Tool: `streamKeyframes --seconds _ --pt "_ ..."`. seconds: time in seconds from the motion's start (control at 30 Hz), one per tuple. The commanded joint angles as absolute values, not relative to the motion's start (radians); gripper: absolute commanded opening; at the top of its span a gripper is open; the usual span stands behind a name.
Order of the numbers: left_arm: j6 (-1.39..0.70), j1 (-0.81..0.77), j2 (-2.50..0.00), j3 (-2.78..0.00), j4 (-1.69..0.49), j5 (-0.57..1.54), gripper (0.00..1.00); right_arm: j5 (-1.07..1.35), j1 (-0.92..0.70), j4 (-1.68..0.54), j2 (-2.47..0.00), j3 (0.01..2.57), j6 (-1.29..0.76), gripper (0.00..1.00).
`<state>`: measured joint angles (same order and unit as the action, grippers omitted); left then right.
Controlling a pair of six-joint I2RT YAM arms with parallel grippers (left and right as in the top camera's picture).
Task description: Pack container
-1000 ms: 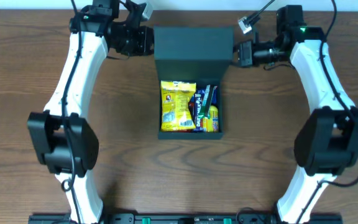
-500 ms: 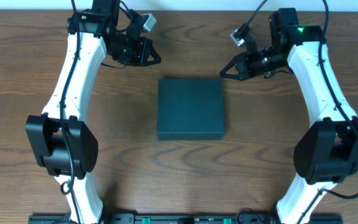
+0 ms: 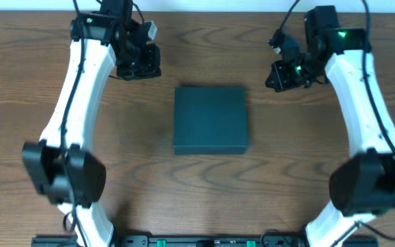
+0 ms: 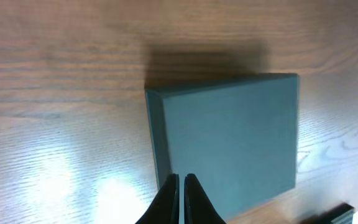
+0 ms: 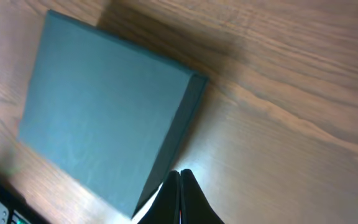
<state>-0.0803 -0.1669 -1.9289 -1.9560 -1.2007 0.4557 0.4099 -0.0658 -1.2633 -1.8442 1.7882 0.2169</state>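
The left gripper (image 4: pixel 182 182) has its two dark fingers pressed together with nothing between them, and it sits off the container's far-left corner. The right gripper (image 5: pixel 179 177) is likewise pinched closed and empty, off the far-right corner. Apart from both, the container (image 3: pixel 210 120) lies flat mid-way across the wooden table (image 3: pixel 142 178) with its lid down; its hinge side is hard to make out.
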Motion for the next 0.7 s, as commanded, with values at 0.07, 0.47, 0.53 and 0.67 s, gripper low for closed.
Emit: streamKeyframes --seconds 0.07,0.47,0.53,0.67 --pt "-0.102 -0.229 -1.681 -1.815 -1.179 0.332 0.06 0.461 -0.051 -1.246 -1.623 1.719 0.199 0.02" --pt "-0.197 -0.243 -0.981 -0.976 -0.927 0.445 0.06 0.461 -0.065 -1.09 -0.876 0.929 0.075 0.02" --pt "-0.227 -0.243 -0.895 -0.91 -0.922 0.442 0.06 0.459 -0.065 -1.12 -0.772 0.876 0.014 0.51" --pt "-0.252 -0.243 -0.847 -0.894 -0.927 0.438 0.96 0.461 -0.065 -1.16 -0.693 0.863 -0.03 0.99"
